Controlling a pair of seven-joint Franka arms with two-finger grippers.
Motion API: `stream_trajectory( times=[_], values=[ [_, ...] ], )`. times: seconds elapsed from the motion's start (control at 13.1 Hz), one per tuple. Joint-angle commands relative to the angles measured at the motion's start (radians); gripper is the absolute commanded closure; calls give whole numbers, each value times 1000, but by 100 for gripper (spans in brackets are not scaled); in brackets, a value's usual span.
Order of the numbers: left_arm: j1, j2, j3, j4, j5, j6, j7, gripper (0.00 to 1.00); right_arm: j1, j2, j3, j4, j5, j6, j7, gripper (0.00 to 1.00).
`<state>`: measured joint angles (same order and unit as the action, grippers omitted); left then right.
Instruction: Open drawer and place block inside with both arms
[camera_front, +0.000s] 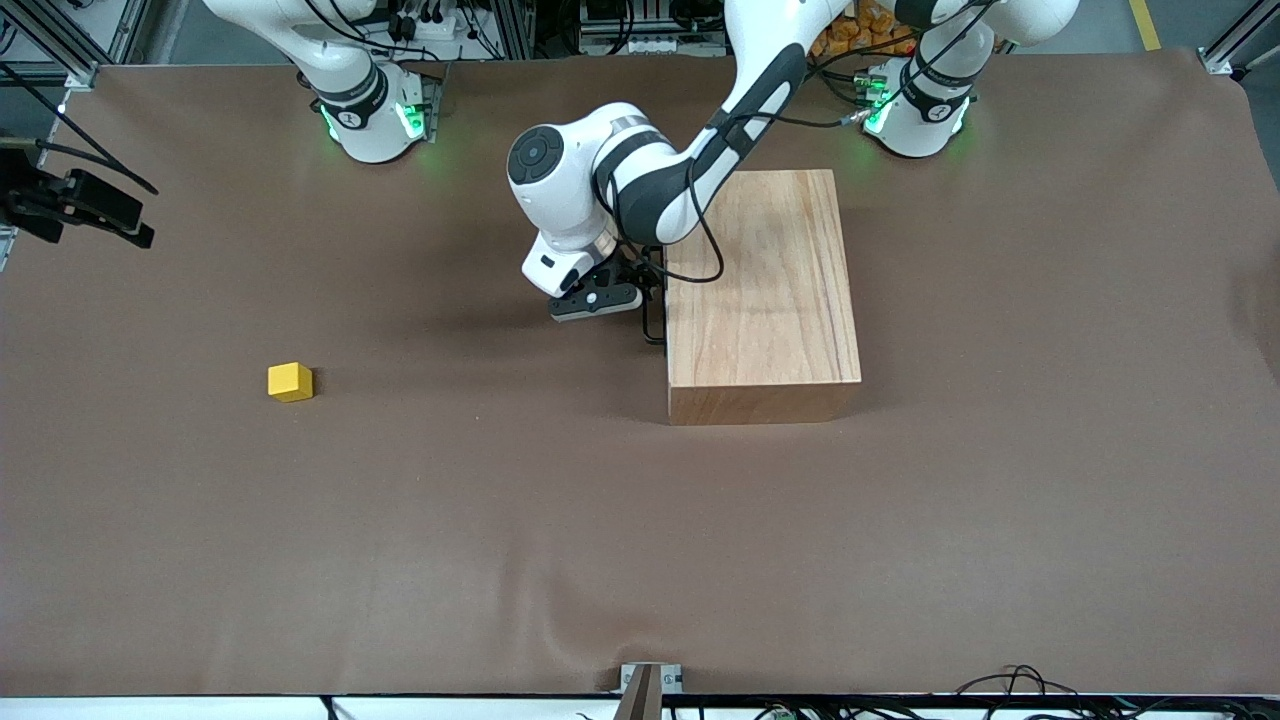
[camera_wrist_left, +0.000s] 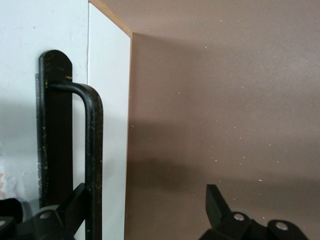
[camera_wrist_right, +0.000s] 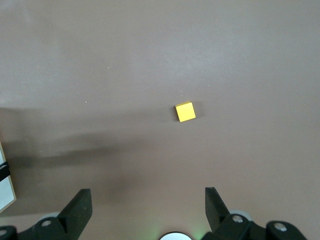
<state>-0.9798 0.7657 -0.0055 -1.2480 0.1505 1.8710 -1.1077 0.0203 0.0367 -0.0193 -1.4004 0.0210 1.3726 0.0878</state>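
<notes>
The light-wood box (camera_front: 765, 280) stands mid-table, and the drawer (camera_wrist_left: 107, 100) in it is closed, its white front facing the right arm's end. My left gripper (camera_front: 640, 300) is open at the black handle (camera_front: 655, 315). In the left wrist view the left gripper (camera_wrist_left: 145, 192) straddles the handle bar (camera_wrist_left: 93, 145), which lies close against one finger (camera_wrist_left: 77, 197). The yellow block (camera_front: 290, 382) lies alone on the brown mat toward the right arm's end. My right gripper (camera_wrist_right: 146, 195) hangs open and empty high over the mat, with the block (camera_wrist_right: 185, 111) in view below it.
The arms' green-lit bases (camera_front: 375, 115) (camera_front: 915, 110) stand along the table's edge farthest from the front camera. A black device (camera_front: 75, 205) juts in at the right arm's end. A small metal bracket (camera_front: 645, 685) sits at the edge nearest the camera.
</notes>
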Motion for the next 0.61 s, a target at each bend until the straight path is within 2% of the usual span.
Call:
stream_trajectory(
  times=[0.0,0.53],
  values=[
    [-7,15,2,27,17,39,-21,0,-10,-3,9,6,17,-1,4,0],
    [-16,14,-5,30,17,82,-23,0,-22,24,7,4,17,-6,4,0]
  ],
)
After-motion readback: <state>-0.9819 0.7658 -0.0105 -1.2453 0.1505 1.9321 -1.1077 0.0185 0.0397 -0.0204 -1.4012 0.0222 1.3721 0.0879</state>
